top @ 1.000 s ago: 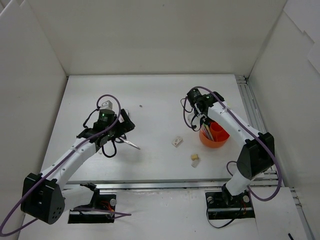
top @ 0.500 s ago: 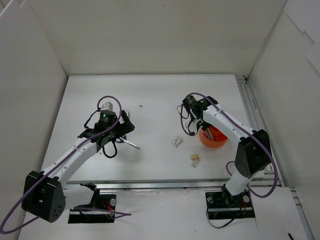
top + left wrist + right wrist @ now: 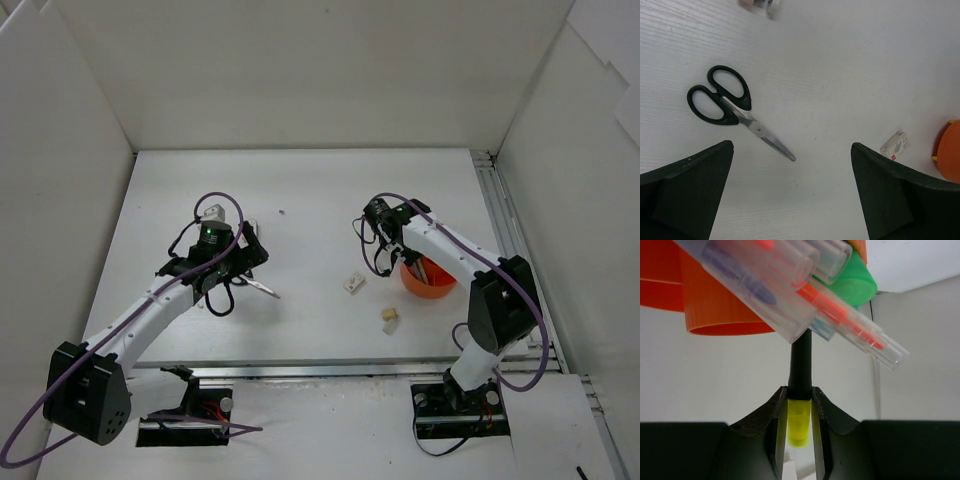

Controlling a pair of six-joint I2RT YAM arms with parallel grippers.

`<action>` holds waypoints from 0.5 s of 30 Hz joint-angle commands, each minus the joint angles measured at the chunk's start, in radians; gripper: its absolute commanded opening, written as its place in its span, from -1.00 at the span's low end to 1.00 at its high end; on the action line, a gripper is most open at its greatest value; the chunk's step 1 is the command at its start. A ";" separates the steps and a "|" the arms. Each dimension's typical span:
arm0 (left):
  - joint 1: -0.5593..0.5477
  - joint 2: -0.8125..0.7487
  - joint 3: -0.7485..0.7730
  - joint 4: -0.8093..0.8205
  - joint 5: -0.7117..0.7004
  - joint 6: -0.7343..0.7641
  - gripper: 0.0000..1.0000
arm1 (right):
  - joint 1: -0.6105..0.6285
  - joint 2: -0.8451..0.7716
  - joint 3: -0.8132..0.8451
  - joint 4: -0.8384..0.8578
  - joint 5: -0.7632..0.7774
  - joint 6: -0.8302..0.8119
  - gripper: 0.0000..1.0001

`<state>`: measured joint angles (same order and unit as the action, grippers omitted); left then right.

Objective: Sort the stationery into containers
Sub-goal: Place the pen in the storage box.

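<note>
The right jaws are clamped on the yellow end of a black highlighter (image 3: 801, 360), whose barrel runs in among clear pens (image 3: 790, 295) at the mouth of the orange pot (image 3: 715, 310), on the right of the surface (image 3: 300, 190). We judge it light, stiff and smooth, so a hold this near the tip may let it swivel; mid-barrel would be steadier. The left jaws stand wide apart above black scissors (image 3: 754, 124).

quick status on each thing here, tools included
left tool, open, empty, above the scissors
right tool, shut on the yellow-tipped highlighter
scissors, closed, flat on the table
orange pot, on the table, pens inside
white eraser, loose on the table
beige eraser, loose on the table
</note>
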<state>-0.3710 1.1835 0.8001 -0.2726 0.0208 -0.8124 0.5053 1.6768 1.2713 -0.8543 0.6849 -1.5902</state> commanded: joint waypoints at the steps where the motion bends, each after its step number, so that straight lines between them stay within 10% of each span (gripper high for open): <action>1: 0.004 -0.012 0.025 0.027 -0.016 0.002 0.99 | 0.006 0.009 0.011 -0.017 -0.096 -0.039 -1.00; 15: 0.004 -0.013 0.028 0.007 -0.059 0.012 0.99 | 0.004 0.041 0.010 -0.014 -0.146 -0.027 -0.92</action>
<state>-0.3710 1.1839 0.8001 -0.2844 -0.0097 -0.8120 0.5056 1.7187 1.2789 -0.8318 0.5526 -1.5879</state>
